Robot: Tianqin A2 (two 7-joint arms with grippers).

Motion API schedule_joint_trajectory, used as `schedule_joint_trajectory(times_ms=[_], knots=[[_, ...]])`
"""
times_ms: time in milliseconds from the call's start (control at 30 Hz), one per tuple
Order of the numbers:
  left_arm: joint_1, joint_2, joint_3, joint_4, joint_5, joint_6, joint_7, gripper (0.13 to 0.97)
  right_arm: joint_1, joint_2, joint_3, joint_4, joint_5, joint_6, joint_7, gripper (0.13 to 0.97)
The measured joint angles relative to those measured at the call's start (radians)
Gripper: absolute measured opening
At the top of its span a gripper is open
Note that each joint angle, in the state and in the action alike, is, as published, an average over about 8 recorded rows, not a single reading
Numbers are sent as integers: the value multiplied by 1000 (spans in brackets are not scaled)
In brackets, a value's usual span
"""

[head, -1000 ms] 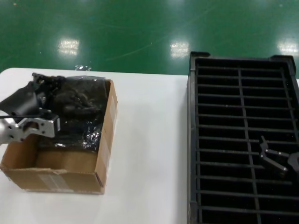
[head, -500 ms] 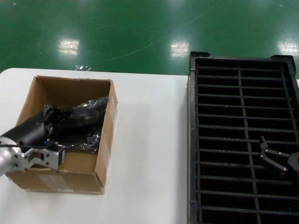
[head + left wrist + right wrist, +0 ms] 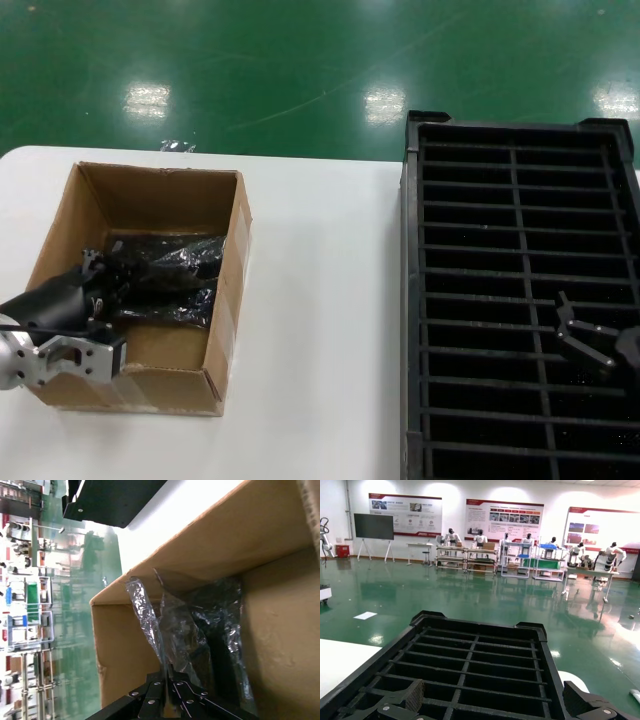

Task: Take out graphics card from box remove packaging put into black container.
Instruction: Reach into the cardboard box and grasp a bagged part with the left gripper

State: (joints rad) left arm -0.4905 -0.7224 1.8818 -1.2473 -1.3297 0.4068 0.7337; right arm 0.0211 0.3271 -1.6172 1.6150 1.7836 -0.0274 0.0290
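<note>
A: What is changed against the earlier frames?

B: The left gripper is lowered into the box. The shiny dark bag, held raised above the box rim a second ago, is now laid flat on the box floor. The right gripper is unchanged, parked over the black container.

A: Finger state?

B: In the left wrist view the left gripper's fingers are seen closed on a crinkled edge of the bag. In the right wrist view the right gripper's pads are spread wide, with nothing between them.

A: Materials and shapes?

B: The box is brown corrugated cardboard, rectangular, open-topped, with clear tape on its wall. The bag is glossy, wrinkled, dark plastic. The container is a black plastic tray, with narrow parallel slots and one long central divider noted. Both stand on a white table. The graphics card itself is not distinguishable; only the bagged item in the box is seen.
</note>
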Motion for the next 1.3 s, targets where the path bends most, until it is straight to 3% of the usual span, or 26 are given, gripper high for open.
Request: schedule_joint_trajectory(times_ms=[333,533,633,800,1133,1300], knots=[[26,-30,19,-45,76,59,-139,231,0,0,0,0,0,0,0,966],[35,-39,30,-47,92,90,-189,253,0,0,0,0,0,0,0,966],[35,-39,34,-40,90,99,-201,312,0,0,0,0,0,0,0,966],[29,-31,38,-21,69,99,-194,410,0,0,0,0,0,0,0,966],[6,-9,34,9,12,64,-124,395,0,0,0,0,0,0,0,966],[3,-11,37,17,7,61,-115,336,0,0,0,0,0,0,0,966]])
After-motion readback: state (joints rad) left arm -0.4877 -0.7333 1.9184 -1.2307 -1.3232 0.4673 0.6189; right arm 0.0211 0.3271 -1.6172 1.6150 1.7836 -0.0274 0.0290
